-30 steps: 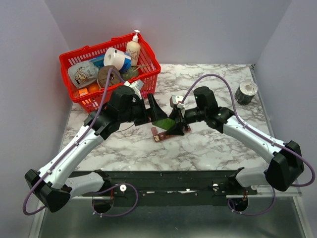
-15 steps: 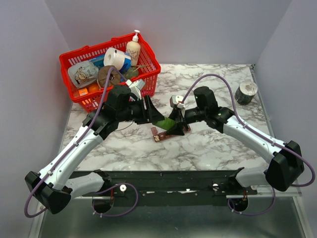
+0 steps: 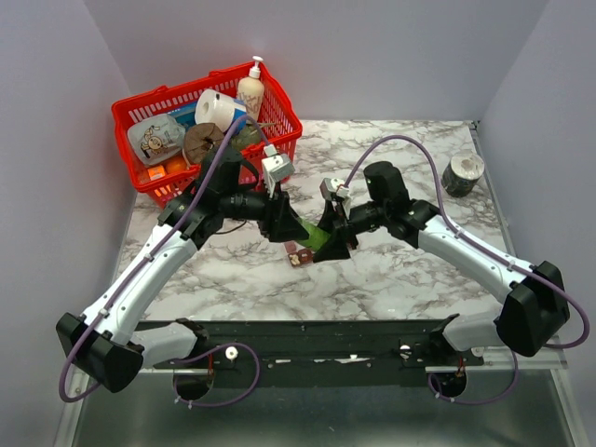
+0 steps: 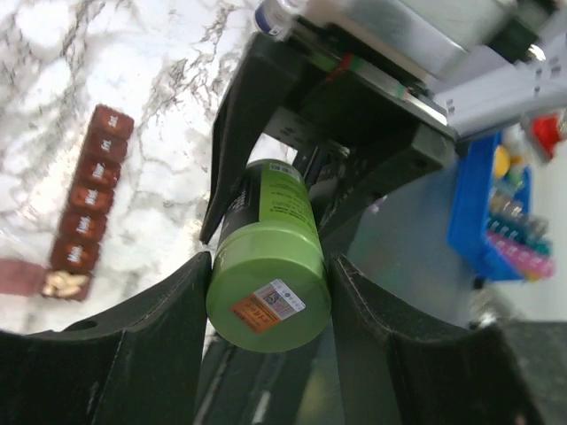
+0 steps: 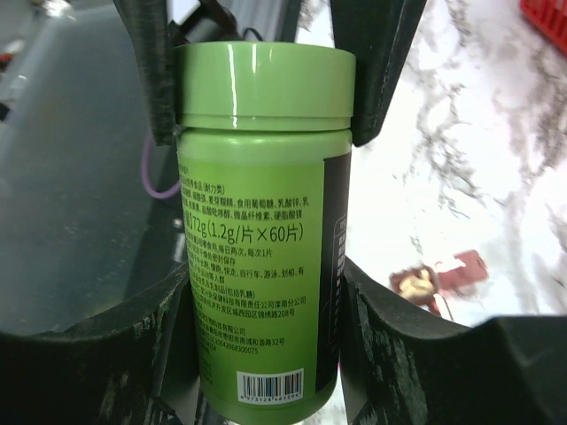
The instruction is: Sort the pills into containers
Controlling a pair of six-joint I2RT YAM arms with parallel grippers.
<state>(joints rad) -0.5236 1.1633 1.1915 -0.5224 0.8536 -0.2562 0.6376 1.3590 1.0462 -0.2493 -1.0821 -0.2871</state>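
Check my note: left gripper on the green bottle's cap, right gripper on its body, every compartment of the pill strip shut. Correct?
Not every compartment: the end compartment of the pill strip stands open with pale pills inside, as the left wrist view shows. The left gripper does hold the green bottle by its cap, the right gripper by its body.

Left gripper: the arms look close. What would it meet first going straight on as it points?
The green pill bottle, already clamped in the left gripper; just beyond, probably the right gripper holding the other end.
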